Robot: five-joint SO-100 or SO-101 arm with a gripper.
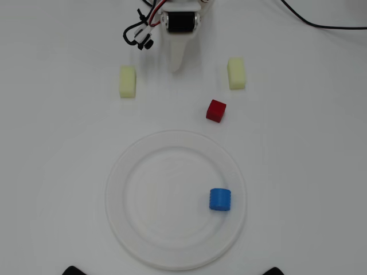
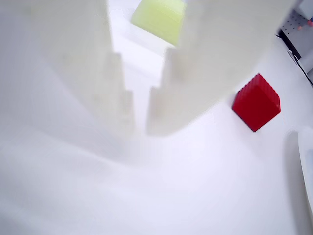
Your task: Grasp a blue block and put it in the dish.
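Observation:
The blue block (image 1: 219, 200), a short bright blue cylinder, stands inside the dish (image 1: 117, 200), a large round white plate, on the right part of its flat centre. My gripper (image 1: 175, 66) is at the top of the overhead view, far from the plate, pointing down at the table. In the wrist view the gripper (image 2: 141, 125) has its white fingers (image 2: 168, 98) nearly together with only a thin gap and nothing between them. The blue block is out of the wrist view; only a sliver of the dish (image 2: 308, 166) shows at the right edge.
A red cube (image 1: 216, 110) (image 2: 256, 102) lies between the gripper and the plate. Two pale yellow oblong blocks (image 1: 127, 81) (image 1: 236, 73) lie either side of the gripper; one shows in the wrist view (image 2: 159, 17). Cables (image 1: 137, 34) hang by the arm base.

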